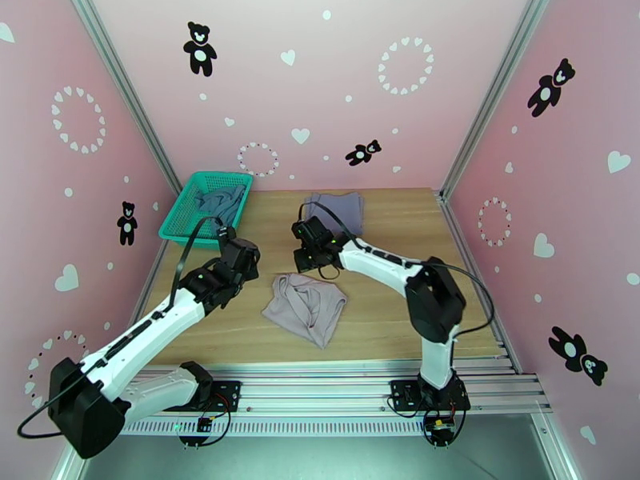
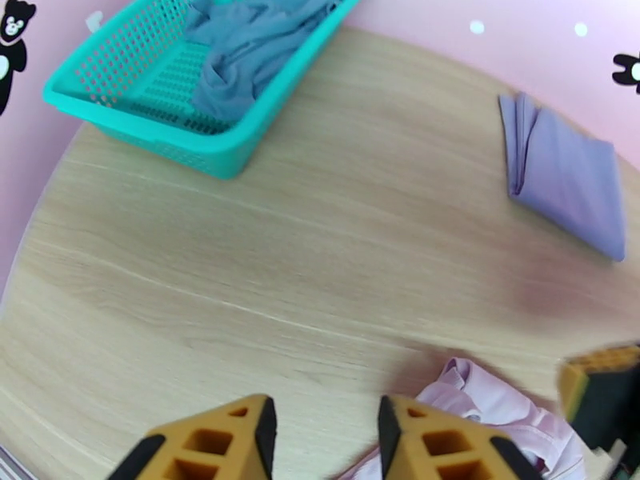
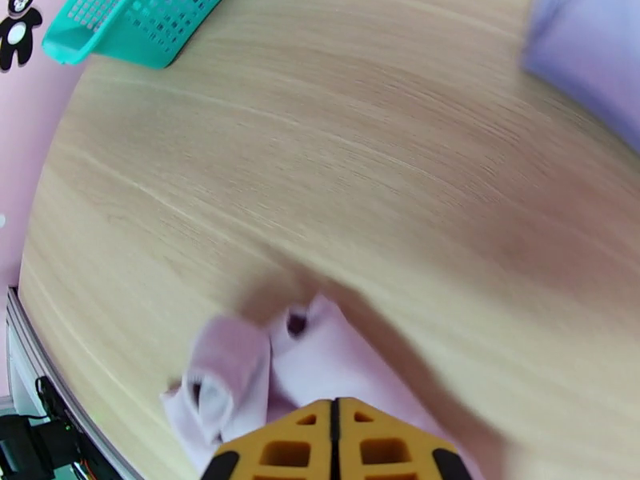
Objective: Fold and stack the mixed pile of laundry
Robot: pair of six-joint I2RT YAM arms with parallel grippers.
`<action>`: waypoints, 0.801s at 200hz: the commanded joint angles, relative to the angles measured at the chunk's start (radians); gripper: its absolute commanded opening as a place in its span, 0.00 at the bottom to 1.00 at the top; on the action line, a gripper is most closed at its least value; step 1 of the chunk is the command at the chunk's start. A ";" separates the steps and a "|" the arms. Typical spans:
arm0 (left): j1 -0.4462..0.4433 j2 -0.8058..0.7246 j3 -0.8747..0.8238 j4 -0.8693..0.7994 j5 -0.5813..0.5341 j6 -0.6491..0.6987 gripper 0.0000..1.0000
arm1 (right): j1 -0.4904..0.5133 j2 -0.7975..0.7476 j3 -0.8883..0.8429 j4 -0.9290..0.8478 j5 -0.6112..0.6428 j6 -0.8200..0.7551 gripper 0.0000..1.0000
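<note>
In the overhead view the pale mauve garment [image 1: 308, 306] lies crumpled at the centre of the table [image 1: 400, 314], the folded grey-lavender garment [image 1: 336, 210] sits just above it toward the back edge, and the grey-blue top [image 1: 222, 200] lies bunched in the green basket [image 1: 178, 227] at upper left. The left gripper [image 2: 324, 418] hovers over bare wood just left of the mauve cloth, its fingers partly apart with nothing between them. The right gripper [image 3: 336, 406] has its fingers pressed together at the mauve garment's edge; whether cloth is pinched between them cannot be told.

left pincer [image 2: 326, 418] ajar, right pincer [image 3: 336, 410] fingers tight together
</note>
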 commanded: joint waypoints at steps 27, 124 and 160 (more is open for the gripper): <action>0.010 -0.061 -0.026 -0.081 -0.014 -0.019 0.42 | 0.022 0.152 0.100 0.026 -0.148 -0.047 0.07; 0.013 -0.074 -0.010 -0.097 0.015 -0.010 0.42 | 0.200 0.062 0.004 -0.001 -0.112 -0.064 0.05; 0.012 -0.077 -0.014 -0.101 0.017 -0.004 0.42 | 0.265 0.020 -0.067 -0.002 -0.071 -0.035 0.05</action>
